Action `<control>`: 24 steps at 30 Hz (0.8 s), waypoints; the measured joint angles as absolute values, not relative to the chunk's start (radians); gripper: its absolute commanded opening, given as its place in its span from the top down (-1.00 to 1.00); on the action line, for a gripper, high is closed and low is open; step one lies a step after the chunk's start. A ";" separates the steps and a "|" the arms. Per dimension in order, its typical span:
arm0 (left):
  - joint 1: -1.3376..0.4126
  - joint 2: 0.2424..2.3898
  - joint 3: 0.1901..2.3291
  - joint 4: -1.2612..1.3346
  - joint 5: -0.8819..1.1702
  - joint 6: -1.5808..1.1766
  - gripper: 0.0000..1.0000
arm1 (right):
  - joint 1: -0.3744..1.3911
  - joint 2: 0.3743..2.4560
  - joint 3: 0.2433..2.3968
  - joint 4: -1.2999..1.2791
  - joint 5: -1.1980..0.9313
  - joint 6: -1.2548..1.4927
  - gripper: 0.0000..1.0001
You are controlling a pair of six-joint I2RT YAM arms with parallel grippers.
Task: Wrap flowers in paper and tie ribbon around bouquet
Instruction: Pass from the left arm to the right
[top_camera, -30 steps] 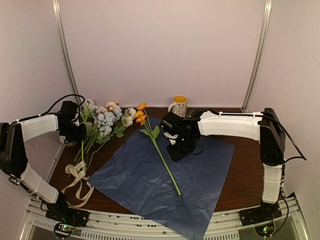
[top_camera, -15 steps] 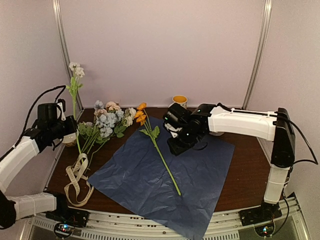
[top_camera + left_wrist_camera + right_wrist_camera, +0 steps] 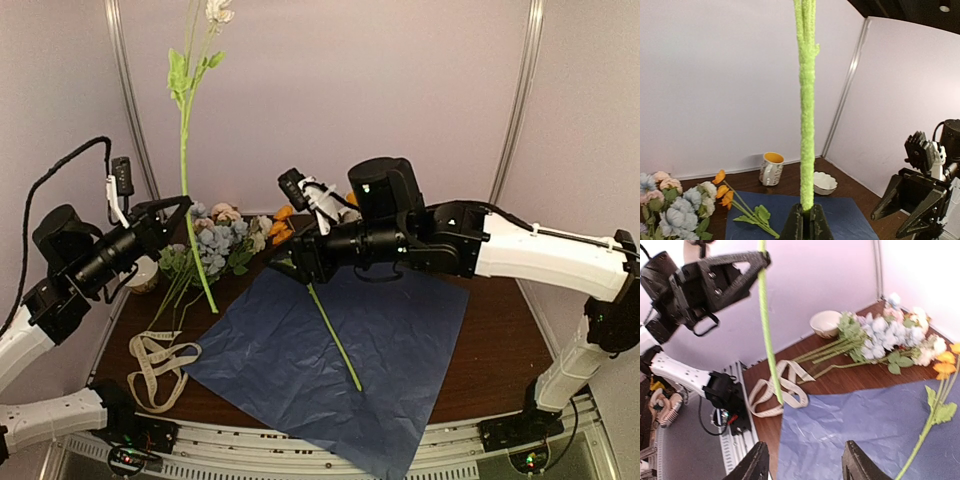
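- Left hand [image 3: 178,208]: we list it raised above the left side of the bench [image 3: 500,340]. Its fingers are pressed together, pinching a white flower stem [image 3: 183,120] low on its length.
- White flower stem: it stands nearly upright in that grip, clear of the bench. The white bloom reaches the top edge of the overhead view, and the lower end hangs free below the hand.
- Right hand [image 3: 805,462]: we list it raised over the far part of the paper [image 3: 400,340]. Its fingers are spread apart with nothing between them, and it faces the left arm.
- Paper: one large sheet lies flat on the bench, dark blue side up. Its near corner reaches past the bench's near edge.
- Orange flower [image 3: 283,228]: it lies on the paper, well apart from the raised stem. The blooms are at the sheet's far left corner, and the green stem runs diagonally toward the near middle.
- Flowers [image 3: 215,245]: a bunch of blue, pink and white blooms lies on the bench at the far left, just beside the paper's edge. The stems point toward the left edge.
- Ribbon [image 3: 160,360]: a cream strip lies in loose loops on the bench at the near left, just beside the paper.
- Mug [image 3: 771,169]: white with a yellow inside, it stands upright at the far side of the bench, beyond the paper. We find it hidden behind the right arm in the overhead view.
- Bowl [image 3: 824,323]: small and cream, it sits at the bench's far left, near the bunch's leaves.
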State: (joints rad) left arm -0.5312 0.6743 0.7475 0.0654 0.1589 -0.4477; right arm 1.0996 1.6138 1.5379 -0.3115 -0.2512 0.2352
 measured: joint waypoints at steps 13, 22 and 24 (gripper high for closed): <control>-0.835 0.915 0.748 0.362 0.223 -0.478 1.00 | 1.128 1.675 1.567 -0.060 -0.362 0.301 0.03; -0.860 0.952 0.752 0.471 0.243 -0.522 1.00 | 1.128 1.644 1.524 -0.002 -0.308 0.323 1.00; -0.860 0.955 0.752 0.477 0.248 -0.535 1.00 | 1.130 1.642 1.520 0.002 -0.294 0.324 1.00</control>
